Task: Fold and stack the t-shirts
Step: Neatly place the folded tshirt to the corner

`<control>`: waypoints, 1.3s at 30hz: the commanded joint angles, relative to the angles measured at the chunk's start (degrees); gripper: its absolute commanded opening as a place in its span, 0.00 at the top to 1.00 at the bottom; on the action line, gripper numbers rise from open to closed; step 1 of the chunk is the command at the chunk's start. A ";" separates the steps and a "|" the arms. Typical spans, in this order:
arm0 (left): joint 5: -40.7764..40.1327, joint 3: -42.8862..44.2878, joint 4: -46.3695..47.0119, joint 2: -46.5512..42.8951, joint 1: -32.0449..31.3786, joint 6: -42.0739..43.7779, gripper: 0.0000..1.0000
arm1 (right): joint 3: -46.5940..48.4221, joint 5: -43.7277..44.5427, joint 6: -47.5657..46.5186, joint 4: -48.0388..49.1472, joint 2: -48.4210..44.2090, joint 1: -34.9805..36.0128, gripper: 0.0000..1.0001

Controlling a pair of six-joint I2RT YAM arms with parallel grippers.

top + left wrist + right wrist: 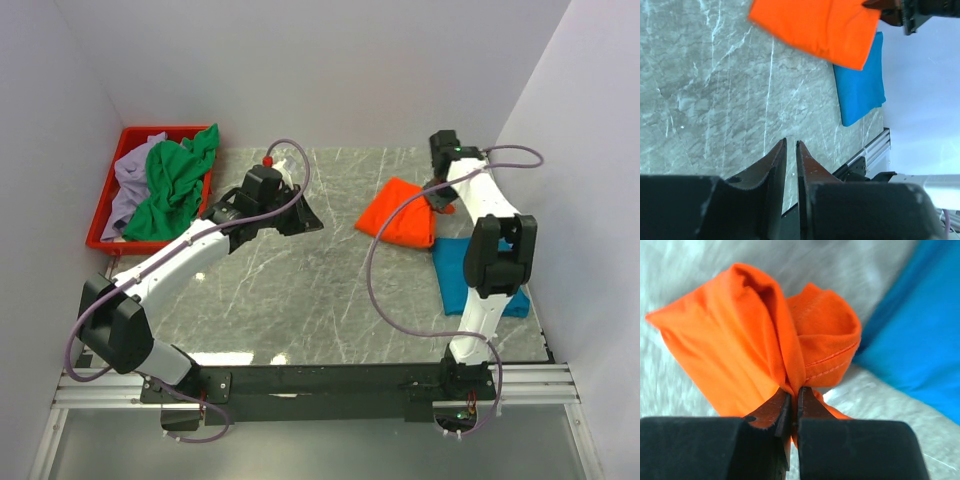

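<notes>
Pinching a bunched fold of the bright orange cloth t-shirt (735, 340), the right claw (792, 391) is clamped tight, with fabric squeezed between its two dark fingers. That shirt is already a compact folded bundle at the far right of the grey marbled counter (300, 290). Its near edge meets the teal blue cloth t-shirt (453, 275), which lies flat and folded as a neat rectangle at the right side, partly hidden under the right arm. The orange bundle is at least partly lifted off the counter. The left claw (791, 146) hangs over the bare middle of the counter, its fingers drawn to a narrow slit and holding nothing. At the far left, the green cloth t-shirt (175, 185) and the pale lavender cloth t-shirt (128, 180) lie crumpled together in the red plastic tray (101, 205), the green heaped over the lavender. By my reading, the work is roughly half done: two shirts look folded, and the orange one seems about to go onto the teal one to start the stack. The two in the tray have yet to be taken out, folded and added.
</notes>
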 commanded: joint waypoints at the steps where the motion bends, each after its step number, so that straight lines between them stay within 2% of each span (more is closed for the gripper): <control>1: 1.97 1.18 0.41 -1.57 0.11 1.77 0.81 | 3.23 3.13 2.89 -8.20 -3.02 -2.94 1.00; 7: 2.94 2.14 0.94 -0.16 0.02 1.15 0.82 | 3.32 3.49 4.12 -11.28 -6.10 -9.96 1.00; 13: 2.68 3.81 0.15 1.25 -0.42 0.80 0.82 | 1.04 2.96 3.77 -10.15 -8.91 -14.53 1.00; 23: 1.19 5.75 -1.34 3.01 -2.00 0.36 0.82 | -2.04 5.51 3.95 -10.42 -14.96 -17.96 1.00; 39: -0.13 7.68 -2.31 4.68 -3.67 0.10 0.83 | -1.87 3.49 -3.44 -9.45 -21.65 -22.54 1.00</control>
